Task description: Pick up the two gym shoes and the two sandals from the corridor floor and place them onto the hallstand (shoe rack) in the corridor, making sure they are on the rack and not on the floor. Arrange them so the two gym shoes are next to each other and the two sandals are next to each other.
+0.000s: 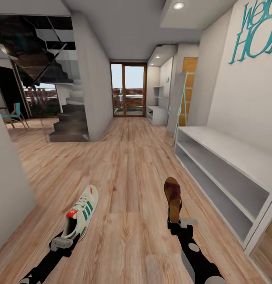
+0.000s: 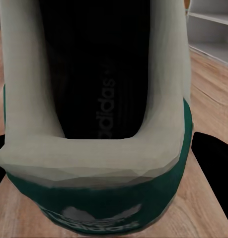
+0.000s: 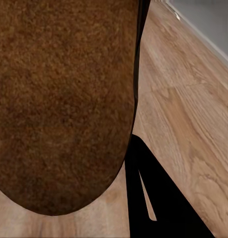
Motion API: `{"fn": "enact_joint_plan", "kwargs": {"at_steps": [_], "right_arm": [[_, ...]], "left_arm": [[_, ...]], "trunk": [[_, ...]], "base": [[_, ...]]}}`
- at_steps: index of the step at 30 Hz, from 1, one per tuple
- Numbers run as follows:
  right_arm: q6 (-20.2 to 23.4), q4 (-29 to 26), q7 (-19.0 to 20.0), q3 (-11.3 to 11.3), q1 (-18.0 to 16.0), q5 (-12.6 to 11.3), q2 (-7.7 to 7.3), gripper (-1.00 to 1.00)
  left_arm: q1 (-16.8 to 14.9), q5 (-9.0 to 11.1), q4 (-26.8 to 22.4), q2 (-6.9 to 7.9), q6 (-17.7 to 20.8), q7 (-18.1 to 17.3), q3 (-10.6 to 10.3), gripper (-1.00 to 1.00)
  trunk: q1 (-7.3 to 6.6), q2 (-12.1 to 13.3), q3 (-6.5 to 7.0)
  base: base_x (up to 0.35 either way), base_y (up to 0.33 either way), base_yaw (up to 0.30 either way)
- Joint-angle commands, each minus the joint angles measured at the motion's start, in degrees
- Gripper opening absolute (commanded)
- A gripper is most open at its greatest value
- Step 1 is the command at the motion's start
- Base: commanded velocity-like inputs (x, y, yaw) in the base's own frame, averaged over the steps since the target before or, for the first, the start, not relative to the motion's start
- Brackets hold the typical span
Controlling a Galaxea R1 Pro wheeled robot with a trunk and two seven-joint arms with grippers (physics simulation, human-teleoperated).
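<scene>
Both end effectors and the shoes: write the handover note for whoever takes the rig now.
Left end effector: shut on a gym shoe at its heel, carried above the corridor floor.
Right end effector: shut on a sandal.
Hallstand stands to the right; no shoes on the shelves that show.
Done: one of each picked up.
Left: rack both, then fetch the other gym shoe and sandal and pair them.

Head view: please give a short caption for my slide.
Left tool holds a gym shoe, right tool a sandal, beside the white rack.

left end effector (image 1: 63,241): clamped, arm extended forward | right end effector (image 1: 176,223): clamped, arm extended forward
</scene>
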Motion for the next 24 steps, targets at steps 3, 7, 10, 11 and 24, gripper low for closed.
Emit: {"fn": "enact_joint_plan", "kwargs": {"at_steps": [3, 7, 10, 11, 24], "right_arm": [[-0.1, 0.0, 0.0, -0.3, 0.0, 0.4, 0.10, -1.00], [-0.1, 0.0, -0.1, -0.3, 0.0, 0.4, 0.13, -1.00], [-0.1, 0.0, 0.0, -0.3, 0.0, 0.4, 0.12, -1.00], [-0.1, 0.0, -0.1, -0.3, 0.0, 0.4, 0.13, -1.00], [-0.1, 0.0, 0.0, -0.3, 0.0, 0.4, 0.13, -1.00]], "left_arm": [[-0.1, 0.7, 0.1, 0.00, -0.1, -0.2, -0.3, -1.00], [0.0, 0.7, 0.0, -0.02, -0.1, -0.2, -0.4, -1.00], [0.0, 0.7, 0.0, -0.03, -0.1, -0.2, -0.4, -1.00], [0.0, 0.7, 0.0, -0.03, -0.1, -0.2, -0.4, -1.00], [0.0, 0.7, 0.0, -0.11, -0.1, -0.2, -0.4, -1.00]], "trunk": [[0.02, 0.0, -0.06], [0.02, 0.0, -0.06], [0.02, 0.0, -0.06], [0.02, 0.0, -0.06], [0.02, 0.0, -0.06]], "base": [[0.346, 0.000, 0.000], [0.345, 0.000, 0.000], [0.345, 0.000, 0.000], [0.345, 0.000, 0.000], [0.346, 0.000, 0.000]]}}
